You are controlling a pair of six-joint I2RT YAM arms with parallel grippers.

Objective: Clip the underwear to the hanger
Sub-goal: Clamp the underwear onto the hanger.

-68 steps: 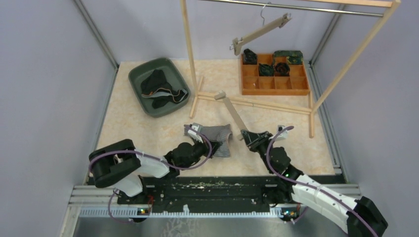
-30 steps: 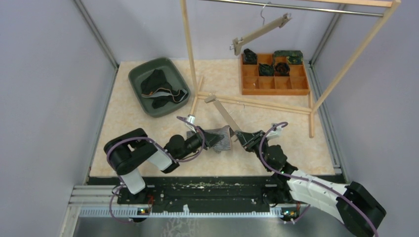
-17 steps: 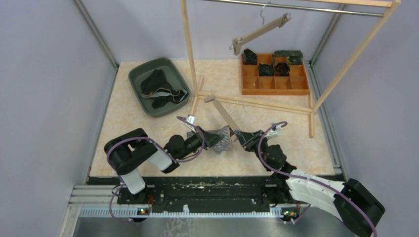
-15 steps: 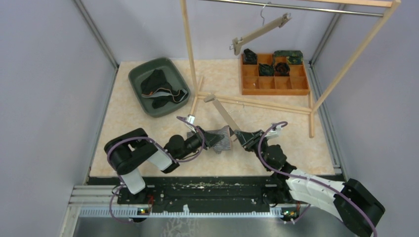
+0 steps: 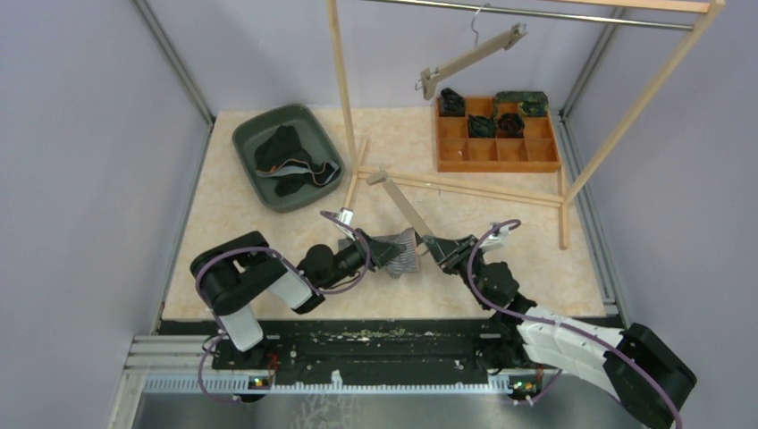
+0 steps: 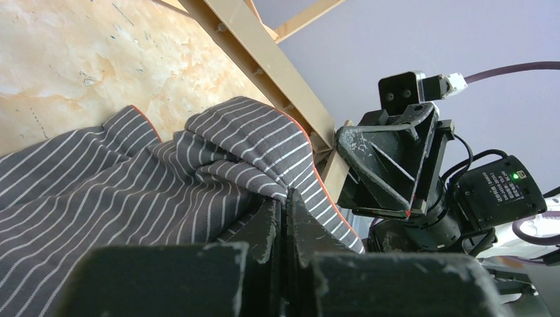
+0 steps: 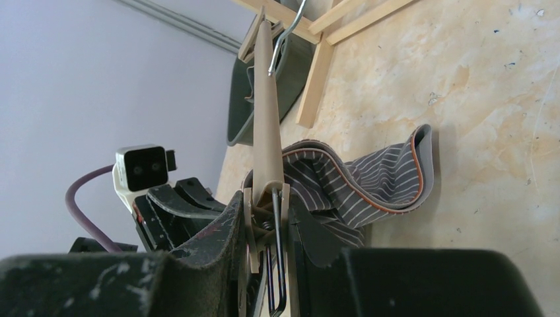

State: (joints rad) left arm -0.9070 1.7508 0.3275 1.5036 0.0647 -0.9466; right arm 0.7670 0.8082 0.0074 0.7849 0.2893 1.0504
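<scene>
Centrally on the surface (image 5: 268, 223), the left gripper (image 6: 284, 206) is pinching the striped underwear (image 6: 165, 178) tight, while the right gripper (image 7: 267, 221) is clamping the clip end of the hanger (image 7: 267, 125) just beside the cloth.

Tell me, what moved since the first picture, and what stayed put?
The left gripper, shut on the striped underwear, rose slightly and turned, staying about where it was over the table. The right gripper, shut on the hanger's clip end, slid slightly left, and the far end swung left. Nothing was let go. The green tub, wooden tray and second hanger stayed put.
</scene>
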